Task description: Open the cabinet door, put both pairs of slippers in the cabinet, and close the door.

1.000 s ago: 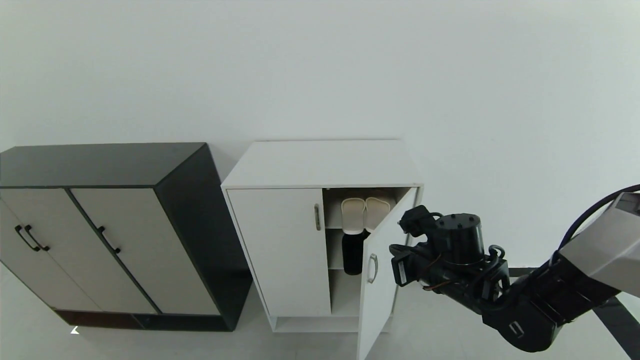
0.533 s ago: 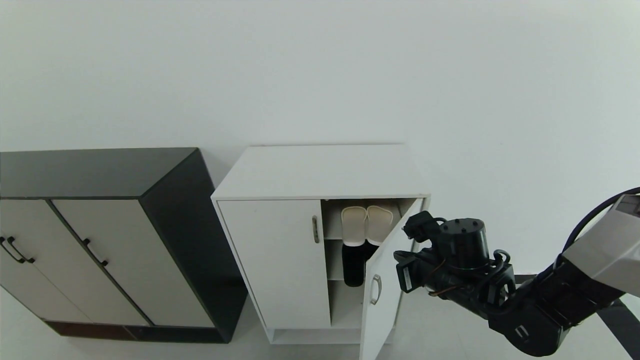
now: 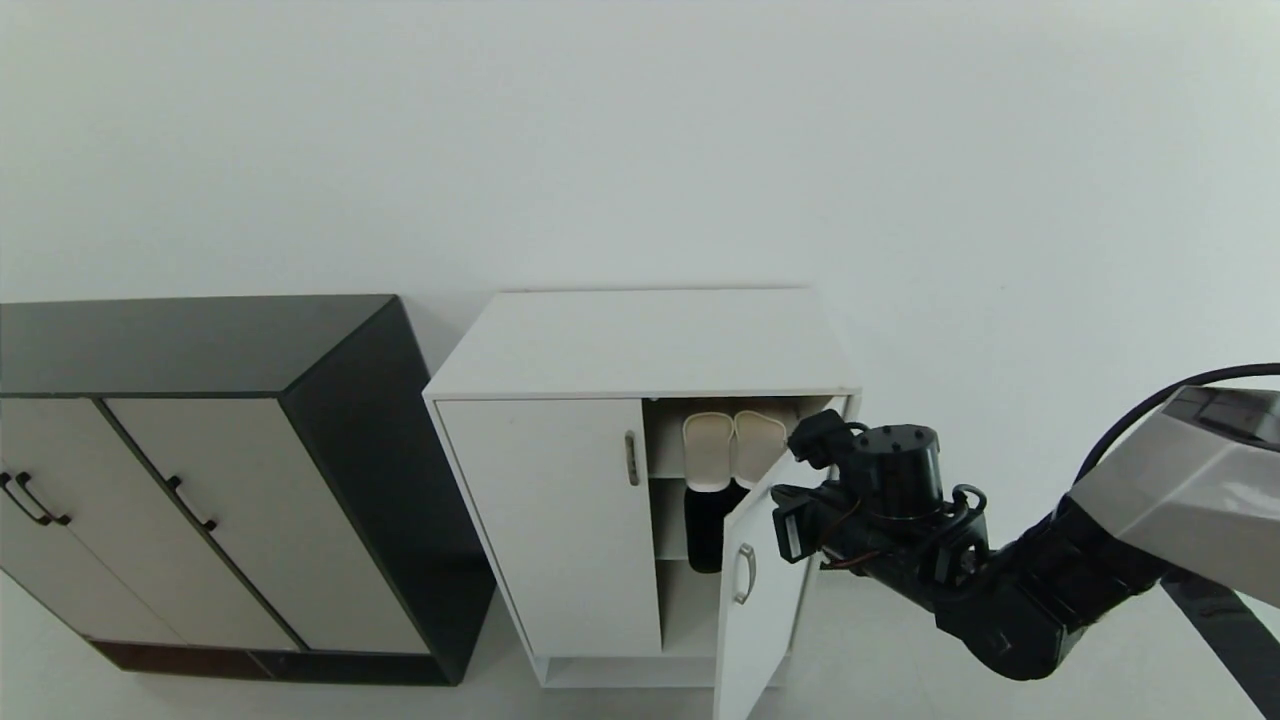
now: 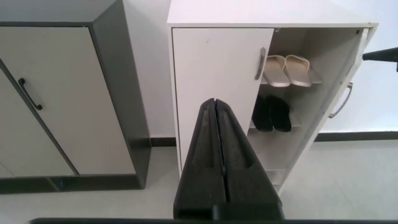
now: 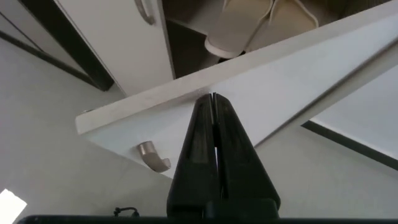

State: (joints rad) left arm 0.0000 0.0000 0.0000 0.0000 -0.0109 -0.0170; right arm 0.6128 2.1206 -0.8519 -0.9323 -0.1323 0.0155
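The white cabinet (image 3: 640,345) has its right door (image 3: 765,590) standing partly open, handle (image 3: 741,573) facing out. White slippers (image 3: 733,445) lie on the top shelf and black slippers (image 3: 705,525) on the shelf below. My right gripper (image 3: 806,433) is shut, its tip against the outer face of the door near its top; in the right wrist view the shut fingers (image 5: 214,109) meet the door (image 5: 298,81) above the handle (image 5: 152,155). My left gripper (image 4: 214,109) is shut and holds nothing, well back from the cabinet, facing its closed left door (image 4: 217,93).
A dark cabinet with beige doors (image 3: 200,470) stands directly left of the white one. A bare wall is behind both. Pale floor lies in front, with a black stripe (image 3: 1220,630) on it at the right.
The head camera shifted early on. Since then my right gripper has moved left against the door, and the door has swung a little further toward shut.
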